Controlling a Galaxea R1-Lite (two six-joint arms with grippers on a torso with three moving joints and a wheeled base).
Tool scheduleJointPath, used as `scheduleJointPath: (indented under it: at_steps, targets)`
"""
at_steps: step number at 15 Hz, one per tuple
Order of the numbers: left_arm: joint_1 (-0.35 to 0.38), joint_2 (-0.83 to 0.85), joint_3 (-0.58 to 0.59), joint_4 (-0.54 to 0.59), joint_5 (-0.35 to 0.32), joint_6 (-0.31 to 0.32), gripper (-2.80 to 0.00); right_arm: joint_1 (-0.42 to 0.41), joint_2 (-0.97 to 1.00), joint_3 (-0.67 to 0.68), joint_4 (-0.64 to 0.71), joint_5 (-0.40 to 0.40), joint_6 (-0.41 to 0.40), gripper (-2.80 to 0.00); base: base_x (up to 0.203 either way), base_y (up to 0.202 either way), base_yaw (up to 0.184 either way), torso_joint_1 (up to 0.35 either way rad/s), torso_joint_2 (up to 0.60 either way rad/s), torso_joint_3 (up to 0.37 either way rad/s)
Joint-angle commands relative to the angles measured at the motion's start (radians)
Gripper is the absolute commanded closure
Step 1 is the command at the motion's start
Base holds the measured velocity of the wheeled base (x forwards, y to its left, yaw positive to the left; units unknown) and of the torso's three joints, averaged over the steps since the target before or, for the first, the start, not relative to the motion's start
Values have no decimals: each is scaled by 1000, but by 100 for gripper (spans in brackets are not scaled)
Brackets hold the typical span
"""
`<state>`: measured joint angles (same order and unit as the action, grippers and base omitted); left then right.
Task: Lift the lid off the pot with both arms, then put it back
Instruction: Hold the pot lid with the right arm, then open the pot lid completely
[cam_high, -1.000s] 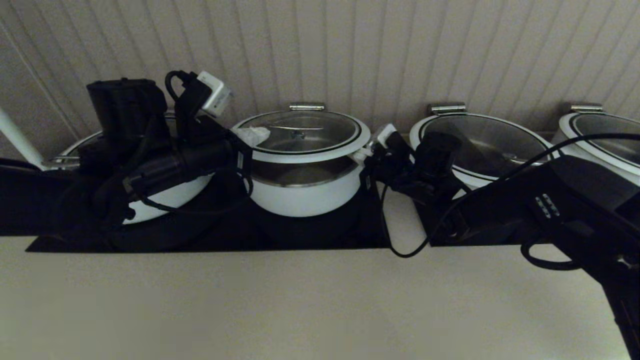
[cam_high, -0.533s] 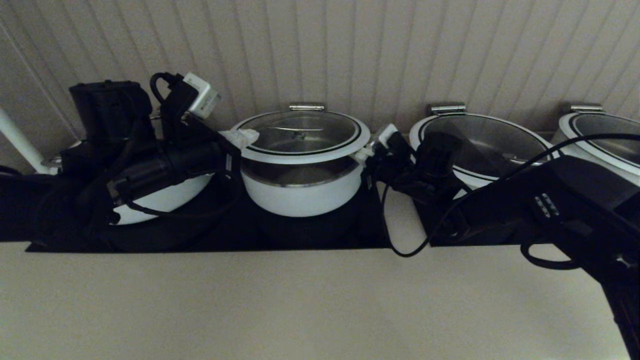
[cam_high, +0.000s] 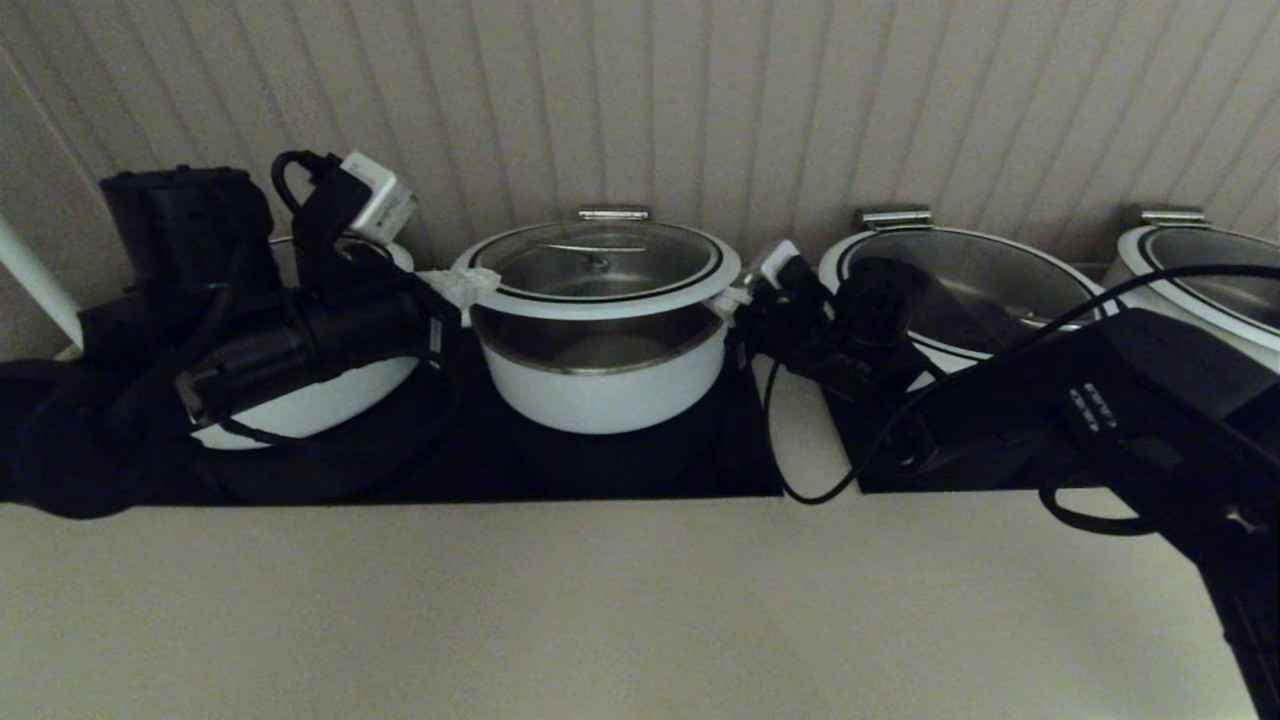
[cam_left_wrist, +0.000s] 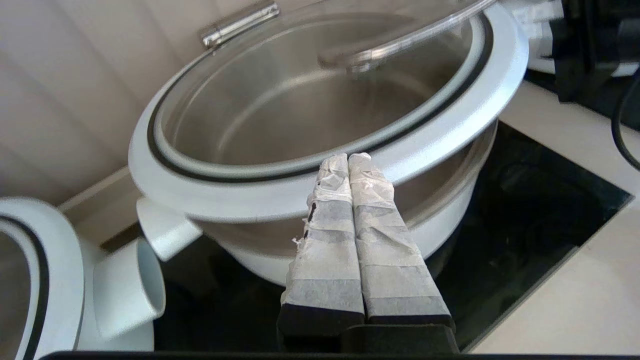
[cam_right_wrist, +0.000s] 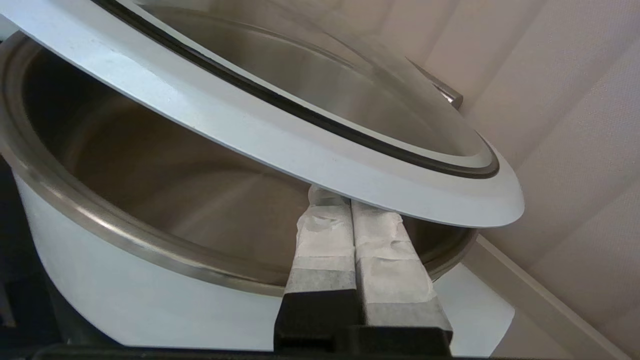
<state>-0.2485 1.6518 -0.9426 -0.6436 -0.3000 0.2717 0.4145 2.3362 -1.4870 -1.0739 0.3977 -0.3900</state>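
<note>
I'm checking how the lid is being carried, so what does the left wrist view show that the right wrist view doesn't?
Only the left wrist view shows the lid's curved steel handle, one stub handle of the pot, the neighbouring white pot and the black cooktop. Only the right wrist view shows the lid's rim from below, resting on the right gripper, with an open gap over the pot's steel inside. Both show shut, taped fingers at the white rim, only the right gripper's under it, and the hinge bracket.

The lid (cam_high: 600, 262) is held above the pot (cam_high: 600, 385), between left tool (cam_high: 462, 289) and right tool (cam_high: 745, 293); wider pots (cam_high: 965, 290) are flanking on the worktop (cam_high: 600, 600).
</note>
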Motion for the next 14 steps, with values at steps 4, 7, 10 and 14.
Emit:
scheduleJointPath:
  at_steps: [4, 7, 10, 14]
  targets:
    - [28, -51, 23, -2, -2, 1, 0, -3, 3, -4, -8, 3, -3, 0, 0, 0, 0, 0, 0, 0]
    - [42, -89, 45, -1, -2, 1, 0, -3, 5, -4, -8, 3, -3, 0, 0, 0, 0, 0, 0, 0]
    - [47, -153, 123, -2, -1, -1, 0, -9, 8, -7, -8, 3, -3, 0, 0, 0, 0, 0, 0, 0]
    - [46, -249, 265, -6, 6, -5, 0, -11, 10, -39, 14, 3, -3, 0, 0, 0, 0, 0, 0, 0]
